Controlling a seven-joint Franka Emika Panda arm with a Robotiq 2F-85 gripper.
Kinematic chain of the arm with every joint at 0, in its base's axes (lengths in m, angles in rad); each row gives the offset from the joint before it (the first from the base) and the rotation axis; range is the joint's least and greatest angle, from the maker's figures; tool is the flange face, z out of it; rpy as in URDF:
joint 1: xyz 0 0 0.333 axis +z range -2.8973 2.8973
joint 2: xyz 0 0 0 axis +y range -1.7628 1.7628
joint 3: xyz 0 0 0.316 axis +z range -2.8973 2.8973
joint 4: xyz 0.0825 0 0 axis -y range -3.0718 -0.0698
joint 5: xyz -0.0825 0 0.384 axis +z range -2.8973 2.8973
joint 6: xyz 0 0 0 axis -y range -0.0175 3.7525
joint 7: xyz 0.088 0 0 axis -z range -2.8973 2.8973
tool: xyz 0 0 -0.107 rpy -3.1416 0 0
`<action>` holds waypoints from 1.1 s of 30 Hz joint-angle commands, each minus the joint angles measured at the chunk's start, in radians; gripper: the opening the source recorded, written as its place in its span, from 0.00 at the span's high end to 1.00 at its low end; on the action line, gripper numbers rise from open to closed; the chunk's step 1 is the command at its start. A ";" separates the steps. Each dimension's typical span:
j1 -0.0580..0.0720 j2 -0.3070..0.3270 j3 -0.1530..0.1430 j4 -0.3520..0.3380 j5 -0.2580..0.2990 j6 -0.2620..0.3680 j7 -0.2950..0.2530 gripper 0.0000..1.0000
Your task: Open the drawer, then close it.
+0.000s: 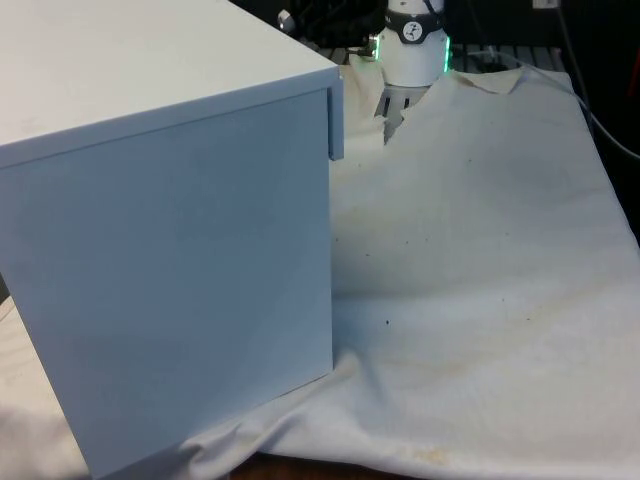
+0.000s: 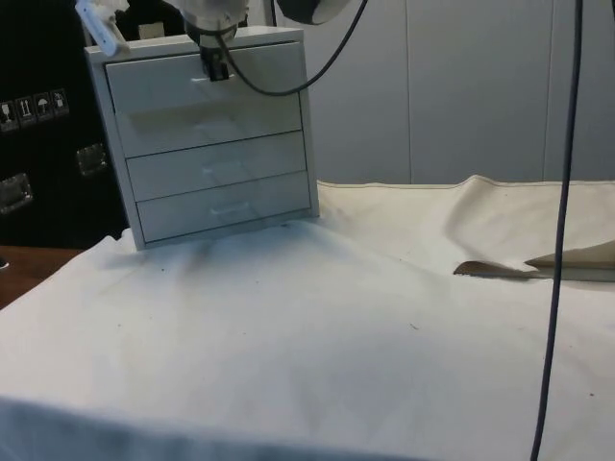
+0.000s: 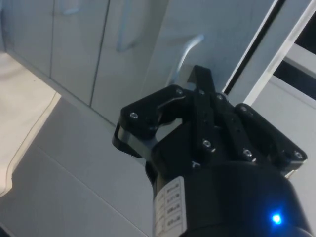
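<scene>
A white chest of drawers (image 1: 180,250) turns its plain side and top to the front view. In the side view the chest (image 2: 216,192) shows its stacked drawer fronts. The top drawer (image 2: 163,84) stands slightly out, and its front edge (image 1: 336,110) juts past the chest's side. My black gripper (image 2: 217,69) is at the middle of that top front. In the wrist view the gripper (image 3: 200,74) has its fingers together, tips right beside the curved pale handle (image 3: 186,52). Whether the handle is pinched is hidden.
The white cloth (image 2: 317,327) covers the table, wrinkled near the chest's foot and folded up at its far edge (image 2: 538,264). A black cable (image 2: 560,240) hangs down in the side view. The arm's base (image 1: 412,50) stands behind the chest.
</scene>
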 commanded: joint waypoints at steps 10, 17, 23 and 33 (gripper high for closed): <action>-0.010 0.051 -0.024 0.047 -0.006 0.021 0.016 1.00; -0.009 0.064 -0.031 0.058 -0.005 0.018 0.024 1.00; -0.006 0.061 -0.030 0.055 -0.004 0.012 0.025 1.00; 0.003 0.048 -0.029 0.043 -0.005 -0.003 0.028 1.00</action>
